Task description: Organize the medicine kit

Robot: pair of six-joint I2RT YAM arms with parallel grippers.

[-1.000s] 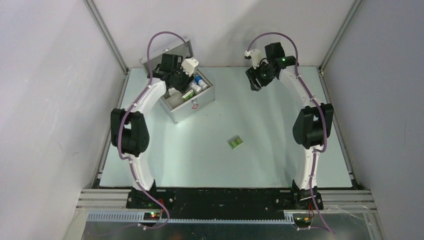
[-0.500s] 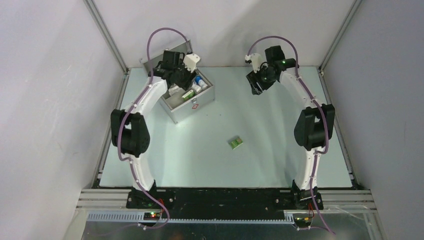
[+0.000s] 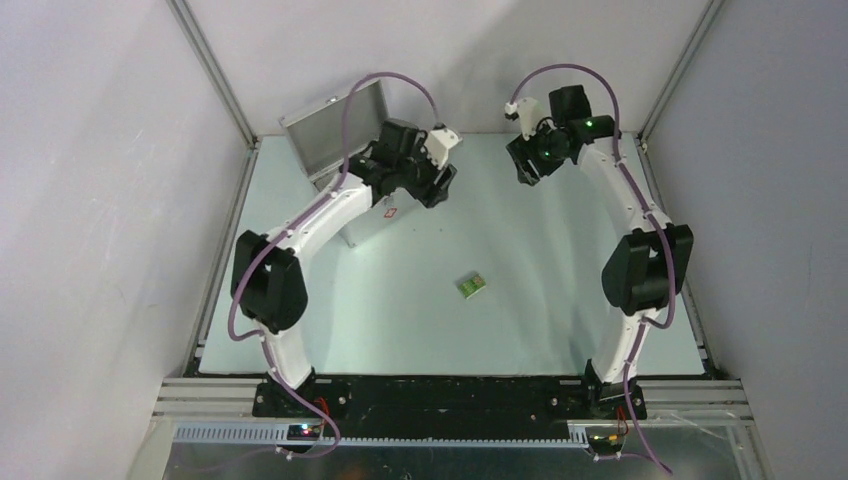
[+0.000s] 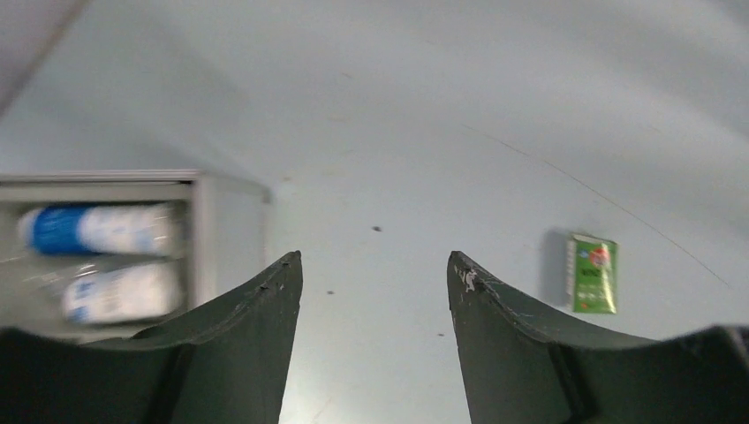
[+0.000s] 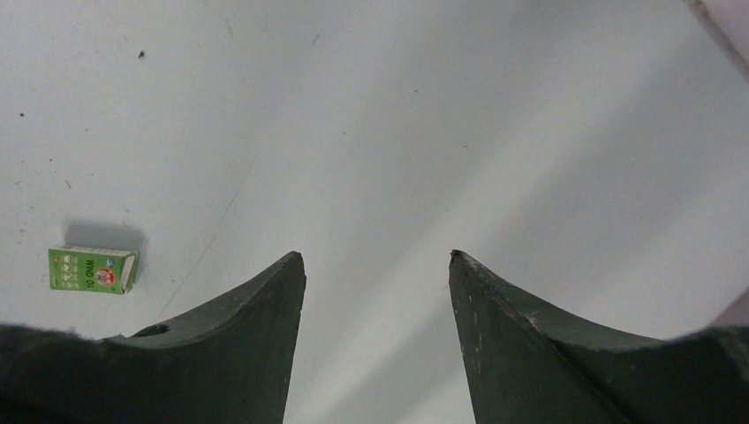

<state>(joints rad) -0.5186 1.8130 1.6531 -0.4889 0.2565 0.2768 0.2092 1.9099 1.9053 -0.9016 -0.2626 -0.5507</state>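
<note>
A pale green table (image 3: 520, 330) sits inside white walls (image 3: 90, 200), with 2 aluminium posts (image 3: 215, 75) rising at the far corners. Soft light falls evenly, perhaps from above. A slotted rail (image 3: 450, 437) crosses the near edge.

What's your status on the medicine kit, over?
Left gripper open, empty, beside the medicine kit. Right gripper open, empty. Kit open, bottles inside. Green box loose on table, nothing blocking it.

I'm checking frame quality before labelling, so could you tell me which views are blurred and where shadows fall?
Left wrist: the medicine kit and its bottles are smeared sideways, the green box fairly crisp. Right wrist: sharp, the green box casting a soft shadow. Top external: evenly lit, sharp.
</note>
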